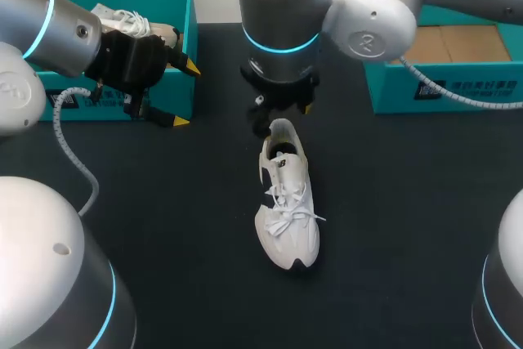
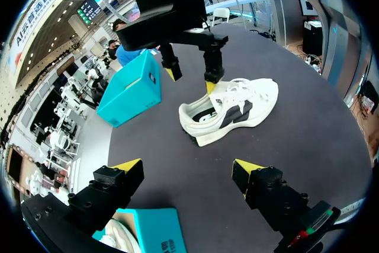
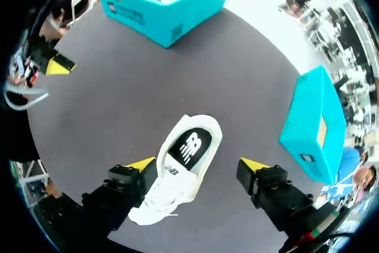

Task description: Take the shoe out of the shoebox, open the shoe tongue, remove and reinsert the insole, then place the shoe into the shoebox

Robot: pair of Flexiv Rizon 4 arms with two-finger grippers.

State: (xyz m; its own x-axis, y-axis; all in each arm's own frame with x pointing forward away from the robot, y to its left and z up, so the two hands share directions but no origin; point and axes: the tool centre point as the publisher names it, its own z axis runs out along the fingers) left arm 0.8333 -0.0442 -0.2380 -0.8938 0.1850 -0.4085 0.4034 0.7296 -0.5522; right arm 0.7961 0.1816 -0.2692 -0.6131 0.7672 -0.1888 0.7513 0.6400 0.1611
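A white shoe (image 1: 288, 206) with a black side panel lies on the dark table (image 1: 409, 226), heel toward the back. Its black insole (image 3: 190, 146) shows inside the heel opening. My right gripper (image 1: 282, 110) hangs open just above the heel (image 2: 190, 117). One of its yellow fingertips (image 2: 209, 85) is close over the heel collar, the other stands off to the side. In the right wrist view the shoe (image 3: 177, 176) lies under the right gripper (image 3: 197, 164). My left gripper (image 1: 186, 94) stands open and empty beside the left shoebox (image 1: 176, 34); the left gripper (image 2: 186, 167) faces the shoe (image 2: 237, 108) from a distance.
The left teal shoebox (image 3: 172, 1) holds another white shoe (image 1: 135, 22). A second teal box (image 1: 441, 79), with a brown cardboard floor, stands at the back right. Bare table lies in front of and beside the shoe.
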